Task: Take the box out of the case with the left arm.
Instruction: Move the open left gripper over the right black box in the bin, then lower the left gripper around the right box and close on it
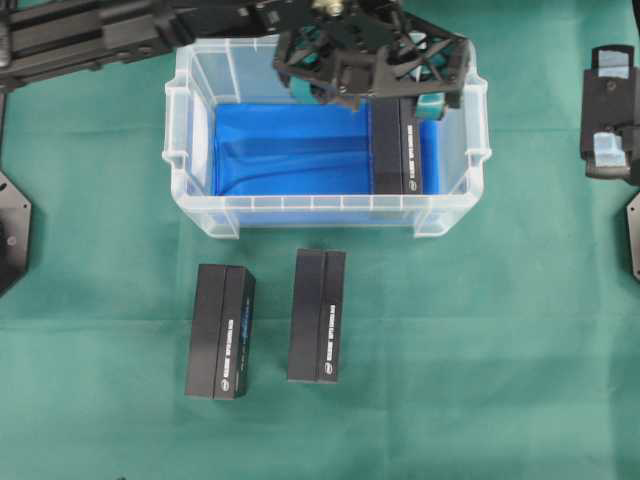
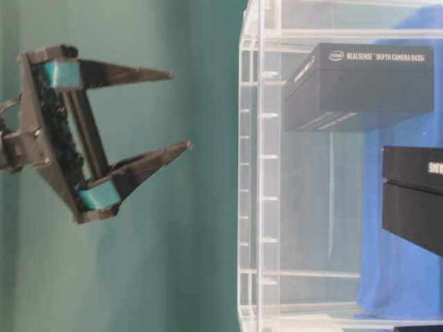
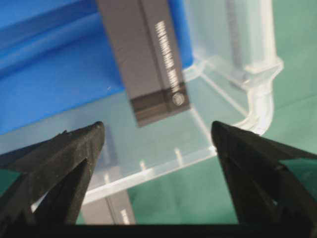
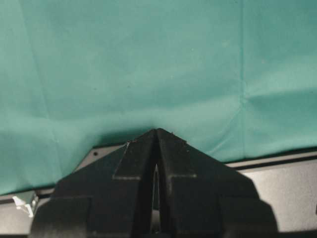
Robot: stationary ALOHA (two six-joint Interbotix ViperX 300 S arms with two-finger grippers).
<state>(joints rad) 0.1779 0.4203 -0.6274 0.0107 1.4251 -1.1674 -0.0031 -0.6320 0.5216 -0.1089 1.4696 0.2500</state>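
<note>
The case (image 1: 190, 120), a clear bin with a blue lining, stands at the back middle of the green cloth. One black box (image 1: 395, 150) lies inside it along the right wall, also seen as box (image 3: 148, 59) and box (image 2: 360, 86). My left gripper (image 1: 370, 95) hangs open and empty above the case's back right part, over the box's far end. In the left wrist view the left gripper (image 3: 157, 130) has its fingers wide apart, clear of the box. My right gripper (image 4: 157, 131) is shut on nothing, parked at the right edge.
Two more black boxes (image 1: 220, 330) (image 1: 317, 315) lie side by side on the cloth in front of the case. The right arm (image 1: 608, 110) rests at the far right. The case's rim (image 3: 257, 99) and handle stand just right of the box.
</note>
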